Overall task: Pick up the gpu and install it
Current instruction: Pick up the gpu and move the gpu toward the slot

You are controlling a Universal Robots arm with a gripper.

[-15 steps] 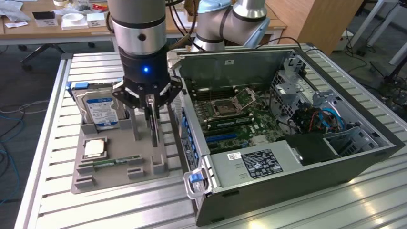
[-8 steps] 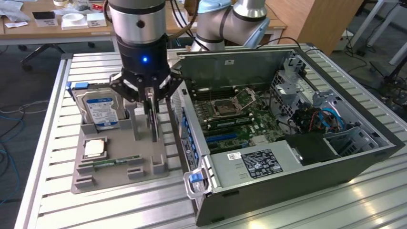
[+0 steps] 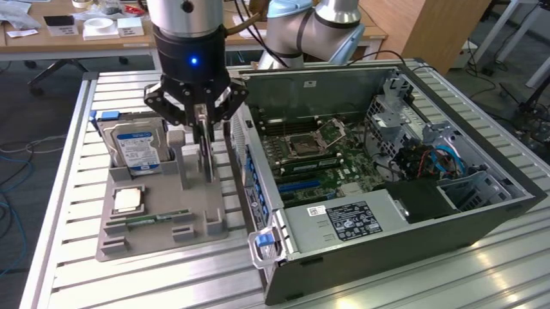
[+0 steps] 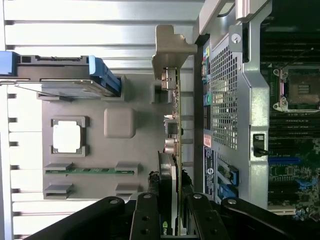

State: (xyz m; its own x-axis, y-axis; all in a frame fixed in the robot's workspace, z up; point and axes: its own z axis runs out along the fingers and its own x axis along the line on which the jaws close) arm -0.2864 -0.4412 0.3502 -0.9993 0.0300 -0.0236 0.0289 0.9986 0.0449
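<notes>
The claw (image 3: pixel 203 125) was black, with a small blue light on the black wrist above it; the graphics card (image 3: pixel 207 161) was dark, its bracket (image 4: pixel 170 47) dull silver; the hard drive (image 3: pixel 136 149) was silver with a blue-and-white label and blue side rails; the tray (image 3: pixel 163 237) was plain grey; the memory stick (image 3: pixel 159 219) was green; the worktop (image 3: pixel 94 283) was pale silver, ribbed in long parallel strips; the computer case (image 3: pixel 413 254) was dark grey, its circuit board (image 3: pixel 339 164) green with blue slots.
</notes>
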